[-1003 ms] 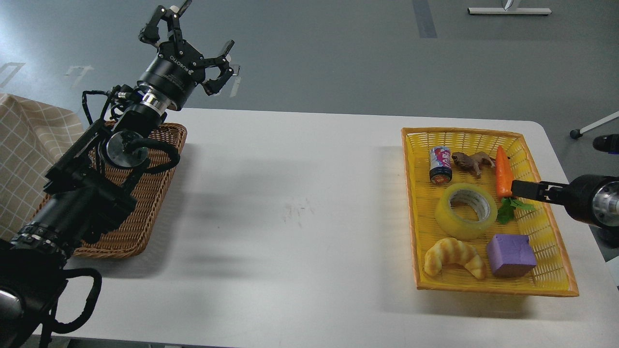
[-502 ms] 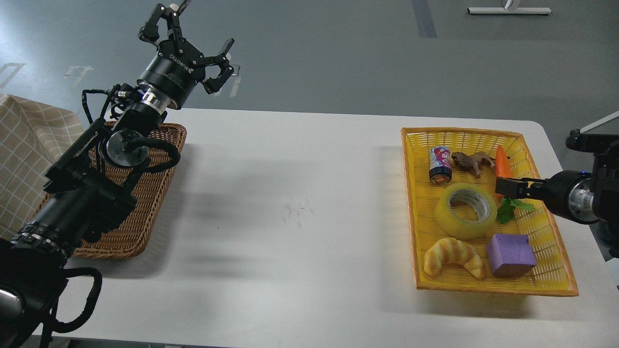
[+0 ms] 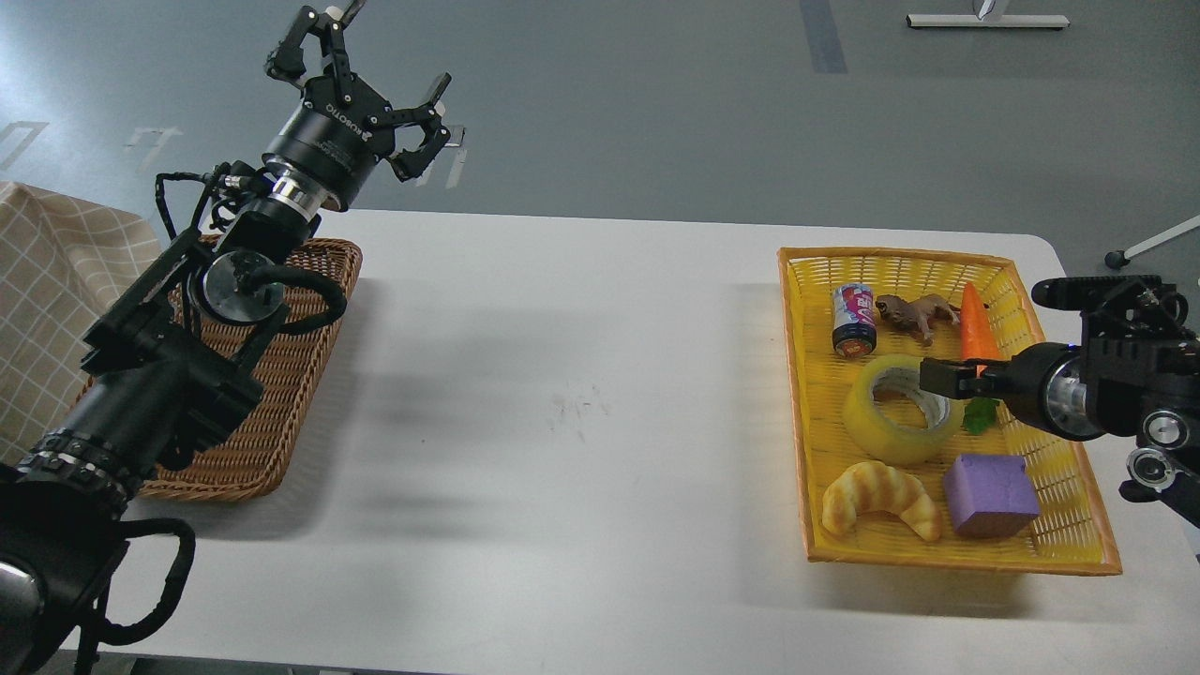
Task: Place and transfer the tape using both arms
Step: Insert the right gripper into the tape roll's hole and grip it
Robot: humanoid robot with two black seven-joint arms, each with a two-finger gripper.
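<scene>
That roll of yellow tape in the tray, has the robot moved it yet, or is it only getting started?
Only starting. Nothing looks done: the tape lies in the yellow tray among the toys. In hand: the right gripper hovers at the roll's far edge, gripping nothing I can see. The left gripper waits open, raised above the wicker basket. Left: grasping, lifting, passing across and setting down.

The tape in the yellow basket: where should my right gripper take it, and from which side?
Judging from its pose, grip the wall of the tape: it lies flat, core hole up, so one finger could drop into the hole and the other outside. Come from above on its right rim, where the right gripper hovers, avoiding the croissant and purple block.
</scene>
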